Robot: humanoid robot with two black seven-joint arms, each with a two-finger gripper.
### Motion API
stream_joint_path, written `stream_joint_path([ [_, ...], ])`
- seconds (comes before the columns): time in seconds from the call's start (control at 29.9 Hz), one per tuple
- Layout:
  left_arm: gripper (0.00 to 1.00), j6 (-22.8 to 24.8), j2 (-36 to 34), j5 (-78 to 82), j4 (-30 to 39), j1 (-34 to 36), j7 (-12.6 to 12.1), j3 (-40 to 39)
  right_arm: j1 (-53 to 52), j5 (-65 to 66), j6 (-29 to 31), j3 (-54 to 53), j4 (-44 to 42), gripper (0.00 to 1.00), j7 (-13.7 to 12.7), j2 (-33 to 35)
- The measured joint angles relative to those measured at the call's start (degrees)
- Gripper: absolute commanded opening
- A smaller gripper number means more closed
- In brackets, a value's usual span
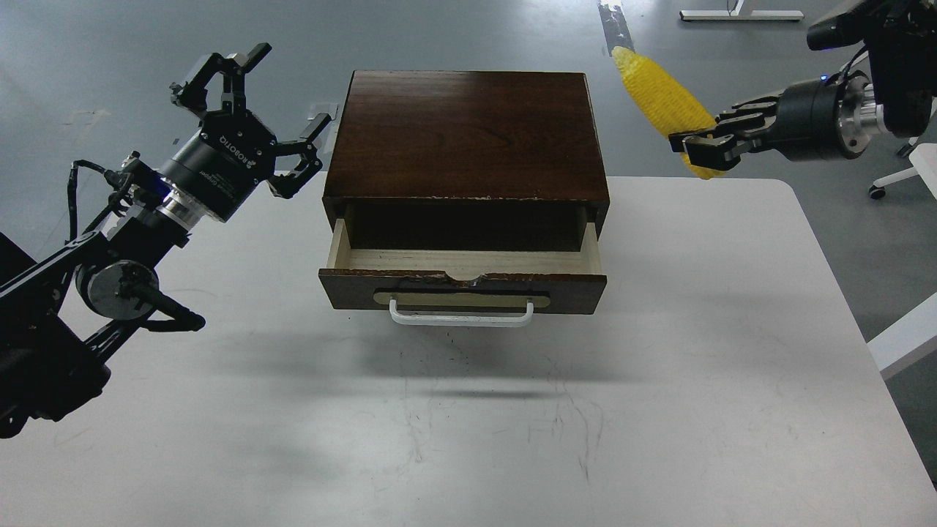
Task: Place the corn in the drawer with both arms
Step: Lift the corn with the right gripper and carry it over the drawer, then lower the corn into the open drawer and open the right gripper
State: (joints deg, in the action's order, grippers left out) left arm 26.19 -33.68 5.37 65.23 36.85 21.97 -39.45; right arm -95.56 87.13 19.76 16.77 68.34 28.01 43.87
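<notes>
Right gripper point(708, 145) clamped around corn point(659, 91)

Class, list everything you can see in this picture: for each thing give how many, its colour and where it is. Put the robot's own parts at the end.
Table: one, white, scuffed, fills the foreground.
Cabinet: one, dark brown wood, at the table's far middle.
Drawer: one, dark brown front, pale wood inside, pulled open, nothing in the part that shows.
Handle: one, white bar on a tan plate, on the drawer front.
Corn: one, bright yellow, held in the air to the right of the cabinet.
Floor: grey, behind the table.
Left tool: one, black, open, left of the cabinet.
Right tool: one, black, shut on the corn.
</notes>
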Motion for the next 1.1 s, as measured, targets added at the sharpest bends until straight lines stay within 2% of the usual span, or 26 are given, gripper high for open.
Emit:
stream_joint_path([
  [0.3,0.98,-0.1,-0.4,0.0,0.1,0.1,0.0,0.0,-6.7,0.6,-2.7,7.2,1.4,0.24,0.0,-14.4],
  [0.57,0.98,-0.1,-0.8,0.0,0.3,0.1,0.0,0.0,-8.0,5.3,-13.5,13.8,0.9,0.24,0.0,-23.4],
  [0.7,0.98,0.0,-0.9,0.0,0.3,0.1,0.1,0.0,-8.1,6.3,-16.8,16.7,0.7,0.24,0.0,-25.8],
  [0.94,0.98,0.0,-1.0,0.0,0.3,0.1,0.1,-0.1,-7.6,6.9,-19.0,19.8,-1.5,0.25,0.0,-28.1],
  [1.1,0.98,0.0,-1.0,0.0,0.3,0.1,0.1,-0.5,-5.9,6.9,-19.2,20.3,-2.7,0.36,0.0,-28.7],
])
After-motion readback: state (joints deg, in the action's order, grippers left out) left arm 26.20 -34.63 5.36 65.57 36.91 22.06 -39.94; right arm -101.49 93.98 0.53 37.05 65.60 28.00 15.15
